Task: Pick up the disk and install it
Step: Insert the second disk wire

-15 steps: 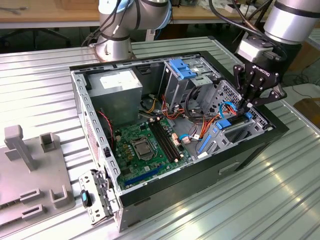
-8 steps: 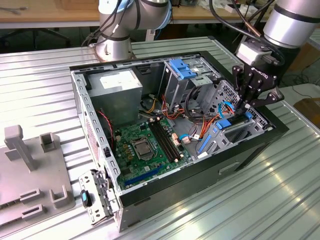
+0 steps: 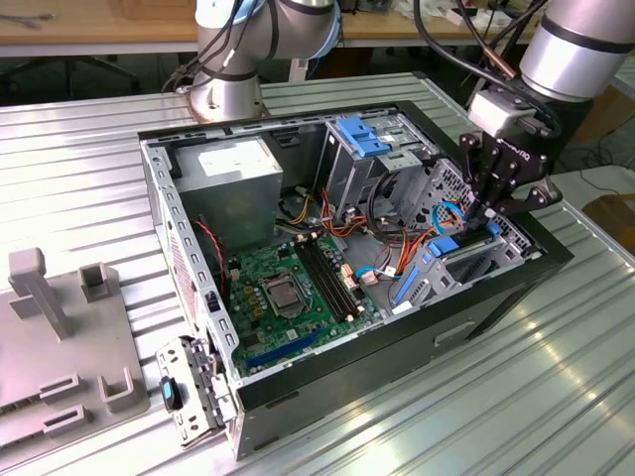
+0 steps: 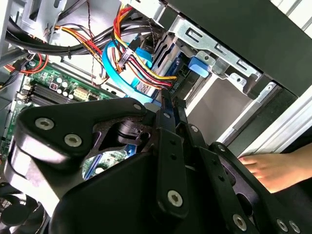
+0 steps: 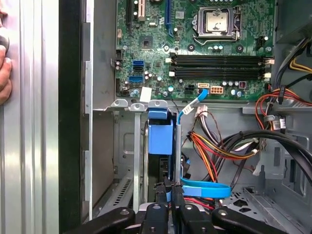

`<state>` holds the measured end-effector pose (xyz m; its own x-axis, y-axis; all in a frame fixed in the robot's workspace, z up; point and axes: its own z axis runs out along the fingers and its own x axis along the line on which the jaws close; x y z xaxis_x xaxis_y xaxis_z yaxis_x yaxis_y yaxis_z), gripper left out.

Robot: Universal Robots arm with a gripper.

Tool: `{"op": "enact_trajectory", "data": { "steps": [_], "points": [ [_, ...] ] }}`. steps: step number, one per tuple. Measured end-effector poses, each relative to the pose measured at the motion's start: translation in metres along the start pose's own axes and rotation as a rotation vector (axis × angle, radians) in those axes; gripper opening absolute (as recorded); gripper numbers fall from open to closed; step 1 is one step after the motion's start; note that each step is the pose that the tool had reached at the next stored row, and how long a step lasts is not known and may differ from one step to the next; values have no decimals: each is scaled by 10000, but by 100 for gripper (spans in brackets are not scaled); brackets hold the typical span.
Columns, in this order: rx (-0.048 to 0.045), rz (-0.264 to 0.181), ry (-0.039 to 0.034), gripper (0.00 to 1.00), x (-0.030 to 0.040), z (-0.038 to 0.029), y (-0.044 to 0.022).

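Below the black hand (image 5: 169,195), the glossy blue-carriered disk (image 5: 160,139) stands in its metal bay (image 5: 127,146).

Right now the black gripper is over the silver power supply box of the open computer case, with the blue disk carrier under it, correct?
Not quite: the black gripper is over the metal drive bay at the exterior view's right, not the power supply box. The blue disk carrier sits below it, as the first wrist view shows.

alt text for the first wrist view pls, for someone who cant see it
Looking down into an open computer case, the black gripper sits at a metal drive bay where the disk, in its bright blue carrier, stands on edge in the slot. Beyond it lies the green motherboard, with bundled wires beside the bay and a person's hand resting on the table outside the case.
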<state>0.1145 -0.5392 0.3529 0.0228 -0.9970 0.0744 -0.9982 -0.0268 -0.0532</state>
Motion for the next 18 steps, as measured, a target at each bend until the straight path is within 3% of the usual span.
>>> {"op": "enact_trajectory", "data": {
  "steps": [3,5,7,8,18],
  "points": [
    [62,-11,1,16,-1,-2,34],
    [303,-13,7,16,-2,-4,74],
    [667,-5,14,16,-2,-6,89],
    [732,-6,13,16,-1,-5,93],
    [734,-6,13,16,-2,-5,93]
  ]
}}
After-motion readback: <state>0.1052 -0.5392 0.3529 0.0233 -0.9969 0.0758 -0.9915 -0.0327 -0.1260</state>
